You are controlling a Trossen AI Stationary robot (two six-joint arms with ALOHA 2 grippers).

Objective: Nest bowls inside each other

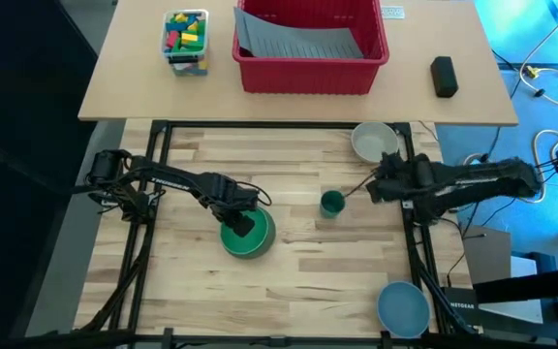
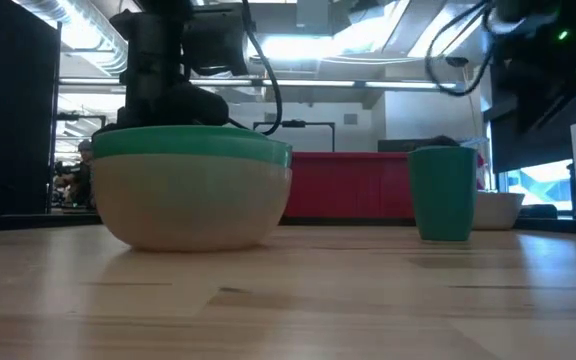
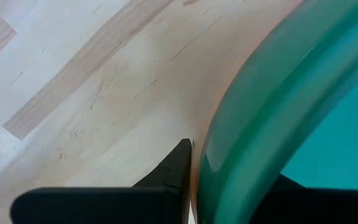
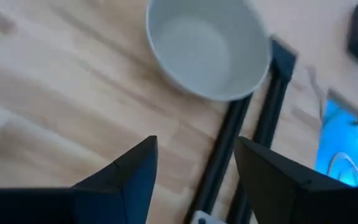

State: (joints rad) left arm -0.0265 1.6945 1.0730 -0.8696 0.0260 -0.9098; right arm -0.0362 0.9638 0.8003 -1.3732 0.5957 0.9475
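Note:
A teal green bowl [image 1: 248, 238] sits nested in a pale pinkish bowl [image 2: 193, 205], which rests on its base on the table. My left gripper [image 1: 245, 225] points down onto this stack and is shut on the teal bowl's rim. A grey-white bowl [image 1: 374, 142] stands at the far right, and a light blue bowl [image 1: 402, 307] at the near right corner. My right gripper [image 1: 371, 187] hangs open above the table, near the grey-white bowl [image 4: 207, 50], and holds nothing. My left gripper [image 3: 235, 165] has the teal green bowl's rim [image 3: 229, 149] between its fingers, one finger outside [image 3: 179, 168] and one inside the bowl [image 3: 291, 190]. The fingers come from above, pointing down. The bowl sits level in the pale bowl, which stands on the table.
A small dark green cup [image 1: 331, 203] stands upright between the two arms. Beyond the work table, a second table holds a red bin [image 1: 310, 47], a box of coloured blocks [image 1: 186, 39] and a black object [image 1: 443, 76]. Black frame rails [image 4: 229, 143] run along the table's right edge.

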